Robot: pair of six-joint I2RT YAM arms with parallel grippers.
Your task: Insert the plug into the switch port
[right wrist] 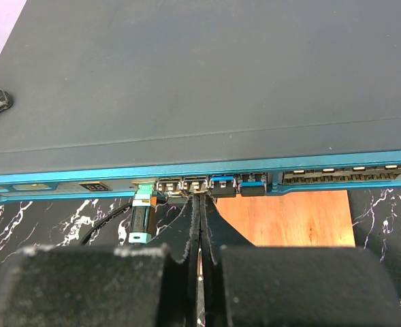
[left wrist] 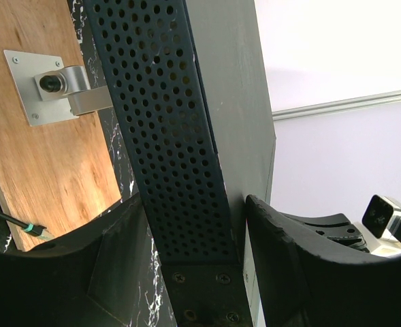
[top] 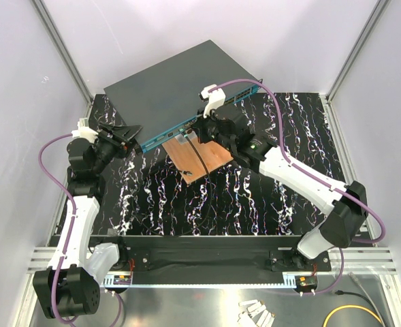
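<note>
Two pincers, both at the switch point(top: 173, 85).

Hidden or unclear:
- Left pincer point(left wrist: 195, 204): only the inner faces of its fingers point(left wrist: 302, 259) show. They straddle the end of the box, with the perforated side panel between them and both fingers against it, so it is gripping the switch.
- Right pincer point(right wrist: 199, 204): closed tip to tip, nothing visible between the tips, which sit at the small ports.
- Plug point(right wrist: 141, 214): just left of the right pincer, with a green boot, a black cable and its nose at a port. I cannot tell how far it is seated.
- Copper-brown board point(top: 210, 160): beneath the right pincer, its far edge hidden by the switch.

Writing: the small labels left of the plug are too blurred to read.

Switch: flat, with a dark grey top and a teal-blue front. Two blue-tabbed ports sit just right of the right pincer, and a long port row lies further right. It is well above the table point(top: 254, 204), beyond both pincers.
</note>
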